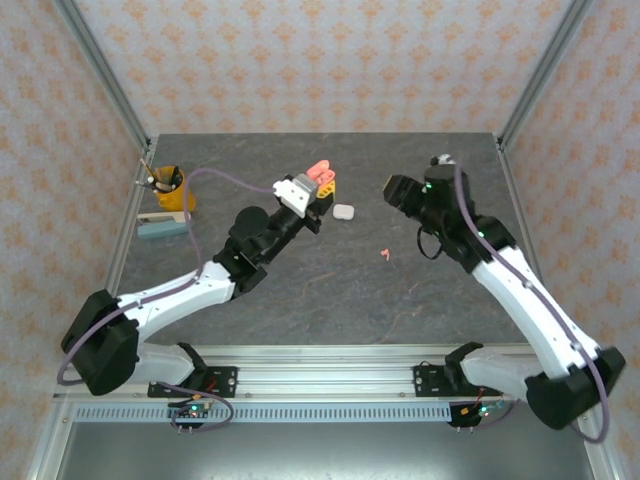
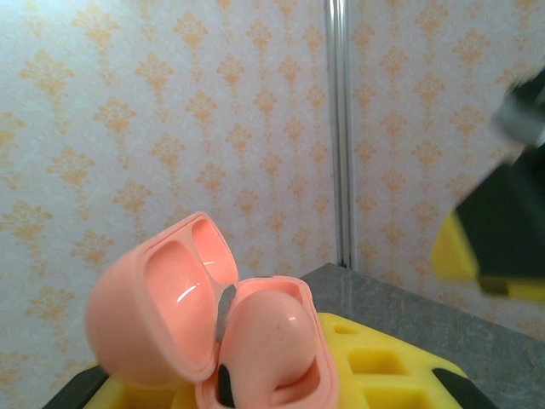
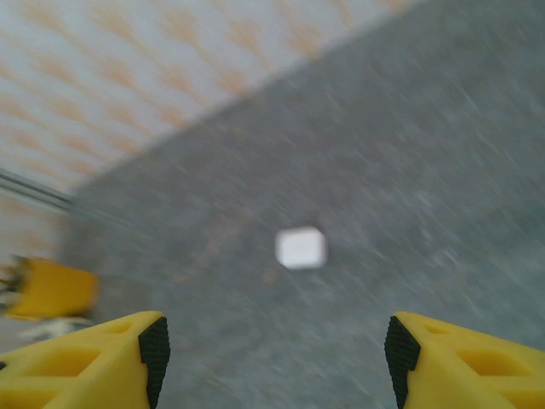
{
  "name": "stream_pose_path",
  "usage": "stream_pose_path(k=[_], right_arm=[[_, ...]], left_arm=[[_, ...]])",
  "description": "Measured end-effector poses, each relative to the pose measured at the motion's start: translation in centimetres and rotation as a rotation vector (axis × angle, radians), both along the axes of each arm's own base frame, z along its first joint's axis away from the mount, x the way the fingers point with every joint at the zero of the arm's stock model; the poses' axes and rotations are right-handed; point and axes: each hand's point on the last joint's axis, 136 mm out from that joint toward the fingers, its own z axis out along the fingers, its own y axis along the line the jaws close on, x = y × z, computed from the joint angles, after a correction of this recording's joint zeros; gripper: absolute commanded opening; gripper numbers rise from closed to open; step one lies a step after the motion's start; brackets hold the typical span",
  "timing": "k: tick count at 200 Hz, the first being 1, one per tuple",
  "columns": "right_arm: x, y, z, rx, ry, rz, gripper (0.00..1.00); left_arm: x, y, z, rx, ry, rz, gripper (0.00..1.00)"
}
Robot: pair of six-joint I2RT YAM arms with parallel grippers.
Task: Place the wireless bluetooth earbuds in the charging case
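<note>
My left gripper [image 1: 318, 192] is shut on a coral-pink charging case [image 1: 320, 175], held up above the table with its lid open. In the left wrist view the lid [image 2: 153, 298] leans back to the left, and a rounded coral-pink earbud [image 2: 272, 336] sits in the case body between my yellow fingers [image 2: 383, 362]. Another coral-pink earbud [image 1: 384, 252] lies loose on the grey table. A small white case [image 1: 343, 212] lies shut near the middle. My right gripper [image 3: 274, 354] hangs open and empty, with the white case [image 3: 301, 248] ahead of it; from above it [image 1: 393, 189] is right of the pink case.
A yellow cup with pens [image 1: 170, 187] stands at the back left, with a flat pale box [image 1: 163, 226] in front of it. The cup [image 3: 47, 290] also sits at the left edge of the right wrist view. Patterned walls and metal posts enclose the table [image 1: 330, 300].
</note>
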Motion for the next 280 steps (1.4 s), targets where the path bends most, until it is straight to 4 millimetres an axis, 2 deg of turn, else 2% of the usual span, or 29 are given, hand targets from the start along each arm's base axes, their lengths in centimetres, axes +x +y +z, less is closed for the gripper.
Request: stream_pose_path(k=[33, 52, 66, 114, 153, 212, 265, 280], right_arm=[[0.7, 0.4, -10.1, -0.197, 0.307, 0.050, 0.66], [0.4, 0.5, -14.2, -0.298, 0.433, 0.120, 0.65], [0.3, 0.7, -16.0, -0.353, 0.498, 0.174, 0.63], [1.9, 1.8, -19.3, -0.448, 0.587, 0.290, 0.59], [1.7, 1.5, -21.9, -0.488, 0.658, 0.336, 0.56], [1.6, 0.5, -23.5, -0.491, 0.709, 0.339, 0.54], [1.3, 0.8, -25.6, -0.481, 0.759, 0.360, 0.49], [1.3, 1.0, -25.7, -0.472, 0.756, 0.365, 0.48]], left_arm=[[-1.2, 1.6, 0.6, -0.006, -0.026, -0.013, 0.00], [-1.7, 2.1, 0.9, -0.009, -0.036, -0.021, 0.00], [-2.1, 2.3, 1.0, -0.011, -0.042, -0.030, 0.00], [-2.6, 2.3, 0.3, 0.003, -0.031, -0.049, 0.00], [-2.8, 2.6, 0.6, -0.002, -0.040, -0.048, 0.00], [-2.7, 2.8, 0.8, -0.004, -0.042, -0.041, 0.00], [-2.6, 2.8, 0.8, -0.004, -0.042, -0.041, 0.00], [-2.6, 2.8, 0.7, -0.004, -0.042, -0.041, 0.00]])
